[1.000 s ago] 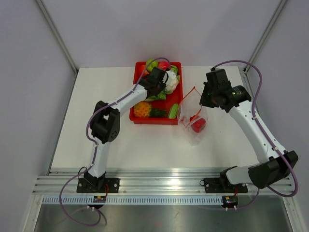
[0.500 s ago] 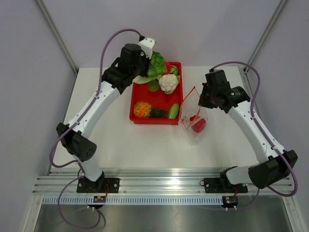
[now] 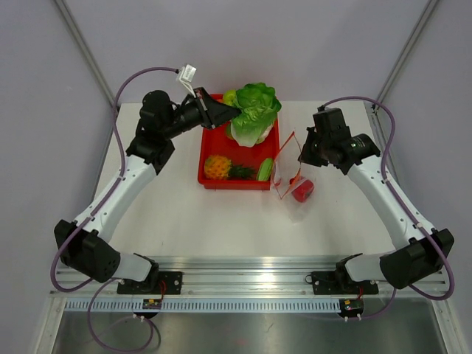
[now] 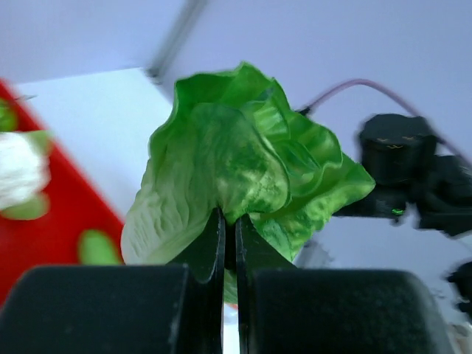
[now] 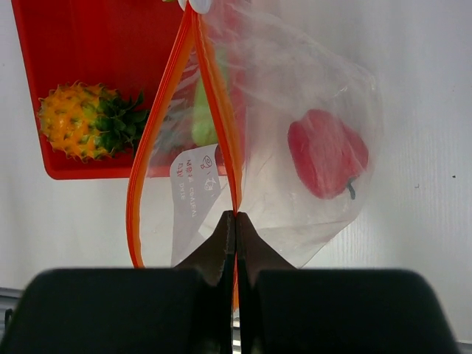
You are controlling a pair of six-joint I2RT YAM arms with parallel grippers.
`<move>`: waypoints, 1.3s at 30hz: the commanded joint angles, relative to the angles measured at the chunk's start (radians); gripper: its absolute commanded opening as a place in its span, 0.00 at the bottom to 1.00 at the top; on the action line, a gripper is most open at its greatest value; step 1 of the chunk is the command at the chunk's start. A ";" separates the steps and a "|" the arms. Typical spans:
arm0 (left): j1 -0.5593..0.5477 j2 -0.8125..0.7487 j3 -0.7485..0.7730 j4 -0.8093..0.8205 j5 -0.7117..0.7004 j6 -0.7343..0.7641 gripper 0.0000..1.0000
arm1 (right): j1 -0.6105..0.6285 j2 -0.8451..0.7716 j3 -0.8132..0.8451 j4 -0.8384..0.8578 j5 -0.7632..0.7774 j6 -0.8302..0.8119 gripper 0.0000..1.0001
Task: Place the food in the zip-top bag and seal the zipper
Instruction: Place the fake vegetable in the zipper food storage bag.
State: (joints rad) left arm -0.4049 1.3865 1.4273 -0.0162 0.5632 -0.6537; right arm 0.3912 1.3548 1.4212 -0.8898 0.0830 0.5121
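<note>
My left gripper (image 3: 228, 112) is shut on the stem end of the leafy green lettuce (image 3: 255, 110), holding it in the air over the back of the red tray. In the left wrist view the lettuce (image 4: 236, 162) fills the space beyond the gripper (image 4: 228, 221). My right gripper (image 3: 301, 156) is shut on the zipper (image 5: 225, 118), the orange-red strip of the zip-top bag (image 5: 302, 81). The strip bows into an open loop. A red bell pepper (image 5: 327, 153) lies inside the bag (image 3: 296, 200) on the table. The green cucumber piece (image 3: 265, 169) lies in the tray's near right corner.
The red tray (image 3: 214, 181) stands at the back middle of the table, with an orange pineapple (image 3: 216, 167) in its near left part. A white cauliflower (image 4: 18, 169) shows blurred in the left wrist view. Metal frame posts rise at both back corners.
The left arm has lifted the lettuce out of the tray and raised it, its elbow swinging out to the left. The right gripper has held the bag's strip at about the same height.
</note>
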 commanded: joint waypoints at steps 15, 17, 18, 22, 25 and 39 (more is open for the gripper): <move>-0.123 0.153 -0.343 1.254 0.113 -0.757 0.00 | 0.005 -0.097 -0.019 0.094 -0.080 0.083 0.00; -0.130 0.175 -0.355 1.288 0.109 -0.764 0.00 | 0.005 -0.112 -0.022 0.098 -0.078 0.095 0.00; -0.132 0.184 -0.367 1.286 0.109 -0.755 0.00 | 0.006 -0.117 -0.025 0.103 -0.078 0.098 0.00; -0.133 0.183 -0.399 1.242 0.106 -0.693 0.00 | 0.005 -0.138 -0.024 0.103 -0.078 0.108 0.00; -0.133 0.181 -0.415 1.193 0.096 -0.643 0.00 | 0.006 -0.151 -0.021 0.106 -0.111 0.114 0.00; -0.150 0.264 -0.472 1.239 0.067 -0.603 0.00 | 0.006 -0.157 -0.025 0.156 -0.190 0.158 0.00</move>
State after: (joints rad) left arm -0.5484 1.6550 0.9604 1.1248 0.6643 -1.3048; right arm 0.3908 1.2213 1.3960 -0.7990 -0.0662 0.6449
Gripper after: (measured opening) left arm 0.025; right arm 0.010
